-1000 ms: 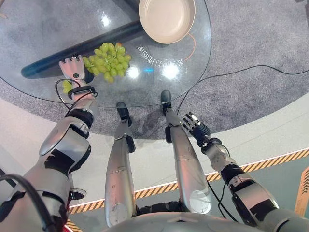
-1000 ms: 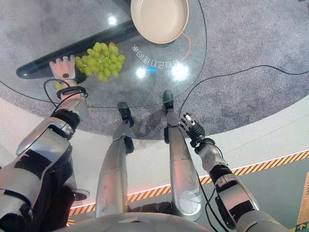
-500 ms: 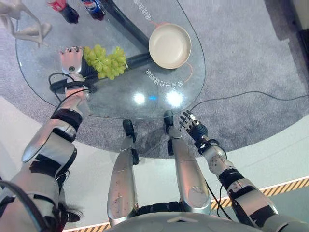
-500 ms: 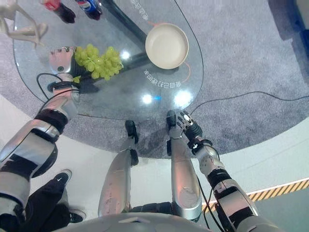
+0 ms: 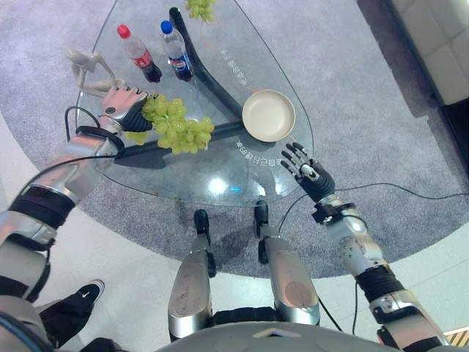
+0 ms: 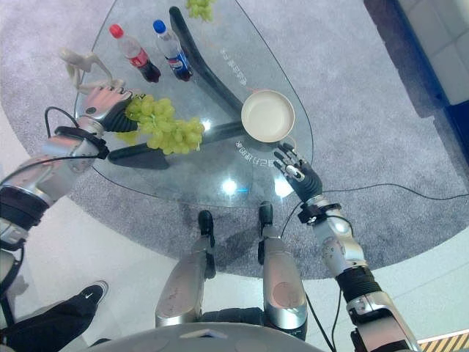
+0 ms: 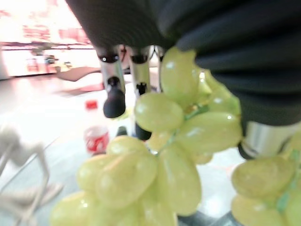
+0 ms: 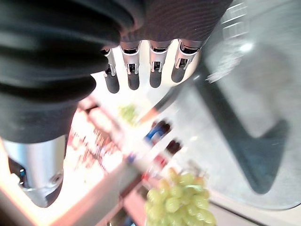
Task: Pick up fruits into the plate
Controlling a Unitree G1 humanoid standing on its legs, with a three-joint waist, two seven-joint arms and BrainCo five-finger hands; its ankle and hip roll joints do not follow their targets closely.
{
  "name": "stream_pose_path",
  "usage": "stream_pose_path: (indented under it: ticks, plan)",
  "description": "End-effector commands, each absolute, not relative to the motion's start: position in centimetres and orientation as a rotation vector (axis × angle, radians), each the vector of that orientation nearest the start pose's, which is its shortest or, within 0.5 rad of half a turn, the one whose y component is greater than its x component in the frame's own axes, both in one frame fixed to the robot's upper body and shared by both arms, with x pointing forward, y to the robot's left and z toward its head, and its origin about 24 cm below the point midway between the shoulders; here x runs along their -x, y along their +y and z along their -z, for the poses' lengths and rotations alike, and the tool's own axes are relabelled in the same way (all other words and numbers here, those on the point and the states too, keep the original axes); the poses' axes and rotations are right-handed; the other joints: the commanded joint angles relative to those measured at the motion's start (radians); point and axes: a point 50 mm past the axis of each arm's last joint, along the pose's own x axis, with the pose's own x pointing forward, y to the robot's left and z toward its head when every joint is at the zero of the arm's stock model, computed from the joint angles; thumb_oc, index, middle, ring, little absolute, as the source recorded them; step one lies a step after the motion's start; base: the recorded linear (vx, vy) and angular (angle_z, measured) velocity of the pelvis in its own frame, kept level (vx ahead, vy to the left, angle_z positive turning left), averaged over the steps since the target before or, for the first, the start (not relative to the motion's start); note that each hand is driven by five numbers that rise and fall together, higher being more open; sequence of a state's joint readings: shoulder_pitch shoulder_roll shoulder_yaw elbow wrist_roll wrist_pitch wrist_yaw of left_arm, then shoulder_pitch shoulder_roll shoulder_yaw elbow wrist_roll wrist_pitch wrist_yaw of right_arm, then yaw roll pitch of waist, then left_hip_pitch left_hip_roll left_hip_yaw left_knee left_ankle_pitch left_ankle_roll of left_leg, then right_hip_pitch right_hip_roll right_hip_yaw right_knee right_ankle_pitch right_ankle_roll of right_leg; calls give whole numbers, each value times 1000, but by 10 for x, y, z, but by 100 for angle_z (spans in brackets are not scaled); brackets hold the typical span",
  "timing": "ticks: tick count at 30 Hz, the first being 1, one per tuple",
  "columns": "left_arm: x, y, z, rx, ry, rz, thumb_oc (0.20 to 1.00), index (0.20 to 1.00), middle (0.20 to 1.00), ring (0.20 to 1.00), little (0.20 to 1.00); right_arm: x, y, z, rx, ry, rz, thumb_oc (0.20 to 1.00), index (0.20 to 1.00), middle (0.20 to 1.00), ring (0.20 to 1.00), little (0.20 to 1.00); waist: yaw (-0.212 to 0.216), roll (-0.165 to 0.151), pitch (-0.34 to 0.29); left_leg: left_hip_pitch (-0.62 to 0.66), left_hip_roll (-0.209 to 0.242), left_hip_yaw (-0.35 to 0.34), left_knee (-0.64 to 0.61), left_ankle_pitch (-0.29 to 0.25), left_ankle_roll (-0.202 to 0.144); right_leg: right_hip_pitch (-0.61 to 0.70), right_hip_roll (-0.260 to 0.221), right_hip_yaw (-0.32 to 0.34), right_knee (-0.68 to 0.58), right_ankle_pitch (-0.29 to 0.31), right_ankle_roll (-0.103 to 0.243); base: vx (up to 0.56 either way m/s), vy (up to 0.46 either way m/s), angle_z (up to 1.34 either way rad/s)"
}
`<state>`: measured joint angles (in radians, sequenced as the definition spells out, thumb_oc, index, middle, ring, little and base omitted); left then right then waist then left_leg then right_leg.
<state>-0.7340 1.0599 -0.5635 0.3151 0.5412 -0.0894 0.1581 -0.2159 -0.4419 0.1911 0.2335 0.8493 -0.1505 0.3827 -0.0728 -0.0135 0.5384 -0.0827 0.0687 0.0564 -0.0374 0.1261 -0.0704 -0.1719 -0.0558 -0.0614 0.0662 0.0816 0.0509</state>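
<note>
Left hand [image 5: 123,105] at big green grape bunch [image 5: 178,126] over glass table [image 5: 220,158], fingers curled round bunch's near end. Left wrist view: grapes packed tight against palm, so grip looks on. Bunch is lifted well clear of table. Cream plate [image 5: 268,115] empty, well past far end of bunch from left hand. Right hand [image 5: 305,167] near plate, over table edge, fingers straight and spread, holds nothing. Two bottles [image 5: 154,56] beyond left hand. Small grape bunch [image 5: 198,7] at far tip of table. Job just starting: no fruit in plate yet. Left: carry bunch to plate, let go.
</note>
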Motion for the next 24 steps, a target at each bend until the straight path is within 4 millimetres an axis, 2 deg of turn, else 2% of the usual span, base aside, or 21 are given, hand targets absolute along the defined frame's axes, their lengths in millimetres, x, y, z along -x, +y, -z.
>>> stream_pose_path:
  ticks: [1,2,4,7,13,19,24]
  plan:
    - [-328,246,-221,-1789,-481,94,200,200,200,200,200,-277,-199,-85,-259,-143,-556,1000,1000,1000,1000,1000,0,16,-203,25,-88,-8,66,-157,45,49,9,-10,24,-89,29,164,-31,3]
    - [-326,243,-222,-1810,-496,127,200,200,200,200,200,-277,-201,-91,-236,-143,-567,1000,1000,1000,1000,1000,4,13,-218,34,-89,-9,64,-158,45,62,8,-12,20,-89,30,98,-20,3]
    - [-326,243,-222,-1810,-496,127,200,200,200,200,200,-277,-201,-91,-236,-143,-567,1000,1000,1000,1000,1000,4,13,-218,34,-89,-9,64,-158,45,62,8,-12,20,-89,30,51,-10,4]
    - [-309,221,-226,-1892,-605,335,200,200,200,200,200,-278,-208,-122,-87,-134,-664,1000,1000,1000,1000,1000,22,4,-289,93,-93,-13,46,-169,49,133,2,-31,-10,-91,32,222,-20,3]
    - [-295,189,-236,-1906,-760,548,200,200,200,200,200,-282,-193,-145,37,-63,-834,1000,1000,1000,1000,1000,43,-7,-369,162,-102,-18,25,-184,54,218,-8,-53,-53,-89,36,117,-10,10]
    - [-287,160,-240,-1870,-905,668,200,200,200,200,200,-280,-167,-153,57,2,-979,1000,1000,1000,1000,1000,61,-9,-414,215,-109,-26,14,-197,58,288,-18,-80,-82,-92,40,68,10,10]
    - [-284,132,-243,-1815,-1013,749,200,200,200,200,200,-279,-143,-150,-32,63,-1061,1000,1000,1000,1000,1000,70,-7,-439,244,-114,-36,-2,-201,59,318,-23,-102,-95,-94,45,33,18,10]
